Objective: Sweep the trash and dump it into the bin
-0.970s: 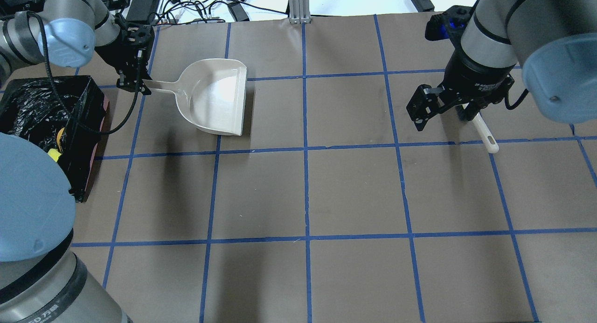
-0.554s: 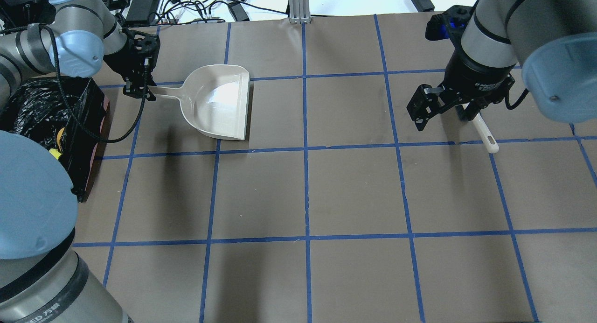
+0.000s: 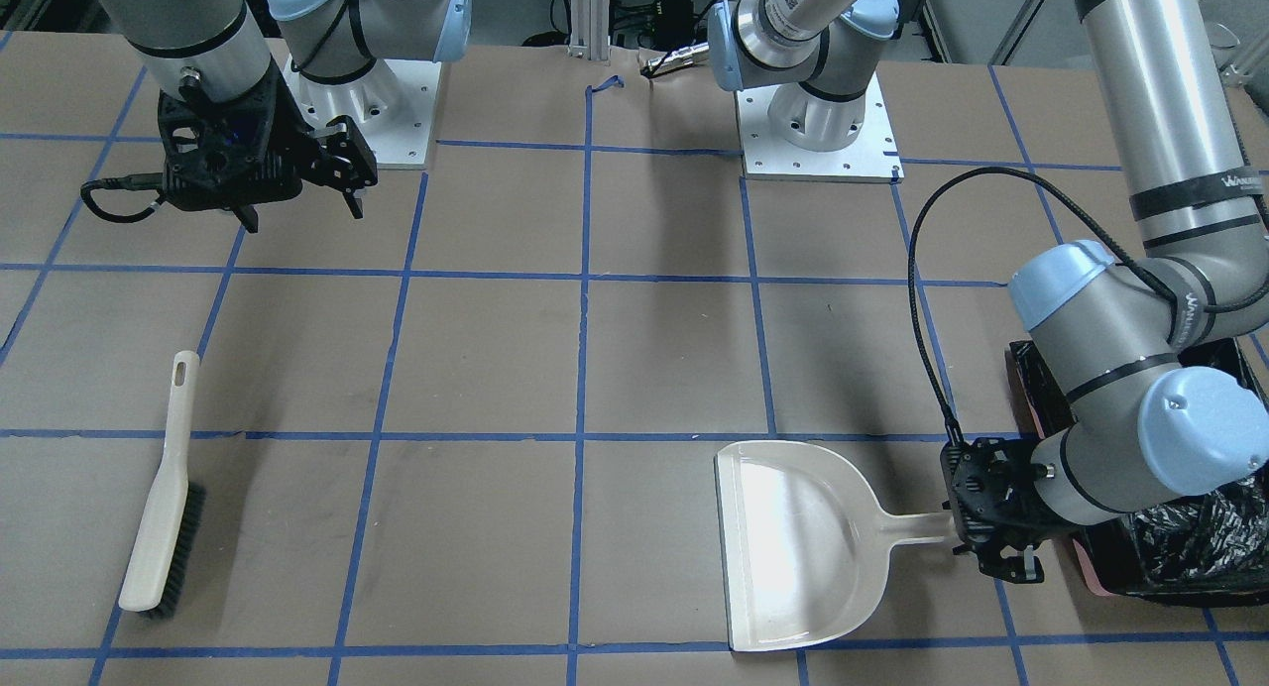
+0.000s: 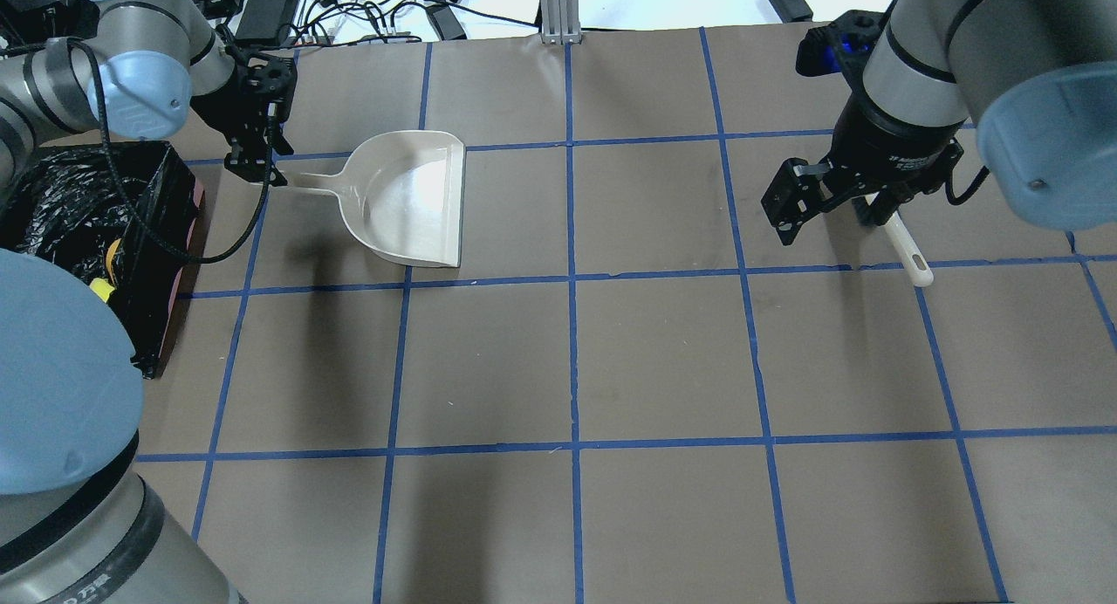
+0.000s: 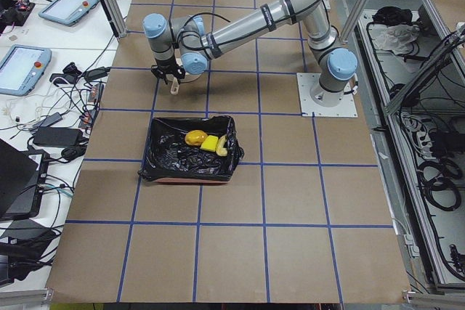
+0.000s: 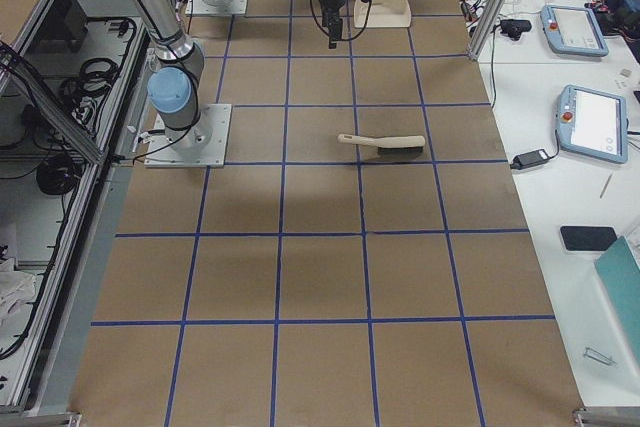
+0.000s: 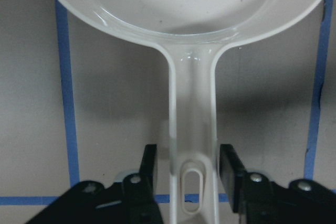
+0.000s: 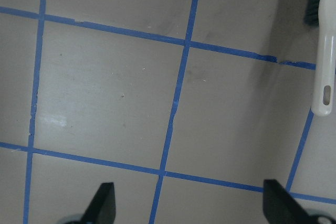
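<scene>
The bin (image 4: 52, 194), lined with crinkled black plastic, stands at the table's left edge; it also shows in the front view (image 3: 1190, 542). In the left view the trash lies inside the bin (image 5: 167, 161): an orange-yellow lump (image 5: 195, 137), a yellow-green wedge (image 5: 209, 143) and a pale slice (image 5: 220, 149). My left gripper (image 4: 257, 163) is part open around the handle of the empty beige dustpan (image 4: 410, 198), whose pan lies low over the table right of the bin. The wrist view shows the fingers (image 7: 149, 171) on both sides of the handle (image 7: 191, 129). My right gripper (image 4: 829, 216) is open and empty above the table.
A beige hand brush (image 4: 907, 255) lies on the table just beside my right gripper; it also shows in the front view (image 3: 159, 498) and the right wrist view (image 8: 326, 51). Cables and power bricks (image 4: 366, 10) lie beyond the table's far edge.
My left gripper has opened a little around the dustpan's handle; the pan's shadow has shrunk. The right arm and brush have not moved.
</scene>
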Robot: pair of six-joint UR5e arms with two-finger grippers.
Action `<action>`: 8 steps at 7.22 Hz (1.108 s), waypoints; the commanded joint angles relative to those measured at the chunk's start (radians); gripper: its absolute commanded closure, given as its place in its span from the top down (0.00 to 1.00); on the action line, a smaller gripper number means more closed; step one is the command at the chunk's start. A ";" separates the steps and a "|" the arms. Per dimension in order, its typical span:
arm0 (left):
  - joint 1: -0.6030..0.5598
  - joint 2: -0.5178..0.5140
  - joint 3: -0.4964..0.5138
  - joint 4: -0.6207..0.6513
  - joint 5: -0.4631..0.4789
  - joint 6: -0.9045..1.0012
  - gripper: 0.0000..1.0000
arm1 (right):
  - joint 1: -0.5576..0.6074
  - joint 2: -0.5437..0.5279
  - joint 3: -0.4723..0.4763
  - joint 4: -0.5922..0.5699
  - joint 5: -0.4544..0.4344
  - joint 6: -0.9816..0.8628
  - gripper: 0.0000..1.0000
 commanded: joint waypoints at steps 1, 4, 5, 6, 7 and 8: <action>-0.004 0.054 0.129 -0.195 -0.011 -0.056 0.58 | 0.000 0.001 0.000 -0.002 0.000 0.002 1.00; -0.100 0.132 0.151 -0.235 -0.001 -0.376 0.58 | -0.002 0.001 0.000 -0.001 0.003 0.003 1.00; -0.134 0.170 0.146 -0.255 -0.003 -0.599 0.59 | -0.002 0.001 0.000 -0.002 0.002 0.003 1.00; -0.159 0.207 0.140 -0.256 -0.015 -0.814 0.59 | -0.002 0.001 0.000 -0.001 0.002 0.002 1.00; -0.173 0.242 0.113 -0.258 -0.017 -0.935 0.59 | -0.002 0.001 0.000 -0.002 0.005 0.003 1.00; -0.181 0.284 0.072 -0.258 -0.041 -1.135 0.64 | 0.000 0.001 0.000 -0.004 0.009 0.003 1.00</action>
